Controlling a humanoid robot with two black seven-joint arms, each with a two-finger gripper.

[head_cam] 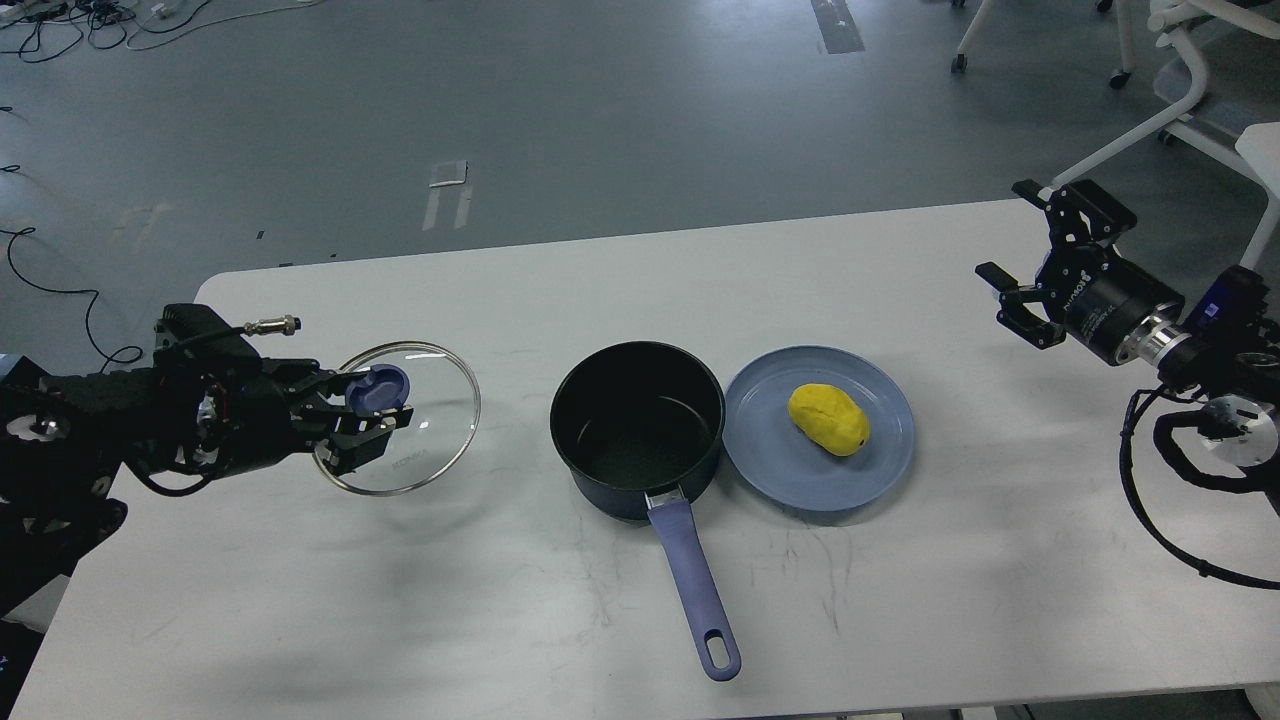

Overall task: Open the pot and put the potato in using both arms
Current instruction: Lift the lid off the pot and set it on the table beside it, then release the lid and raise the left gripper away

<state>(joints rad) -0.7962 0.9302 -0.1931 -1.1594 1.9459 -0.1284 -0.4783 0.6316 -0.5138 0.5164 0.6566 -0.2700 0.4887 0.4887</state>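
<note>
My left gripper [372,418] grips the knob of the glass lid [400,418], held left of the open pot [637,428]. My right gripper [1035,262] is spread wide, empty, far right. The potato [829,419] on the blue plate [880,465] may roll when pinched, and the tilted lid could slip

Even, cool overhead light; worktop [400,620] bright, near washed out. Soft faint shadows under pot [637,430] and left arm. Focus sharp; slight wide-angle bowing at edges.
</note>
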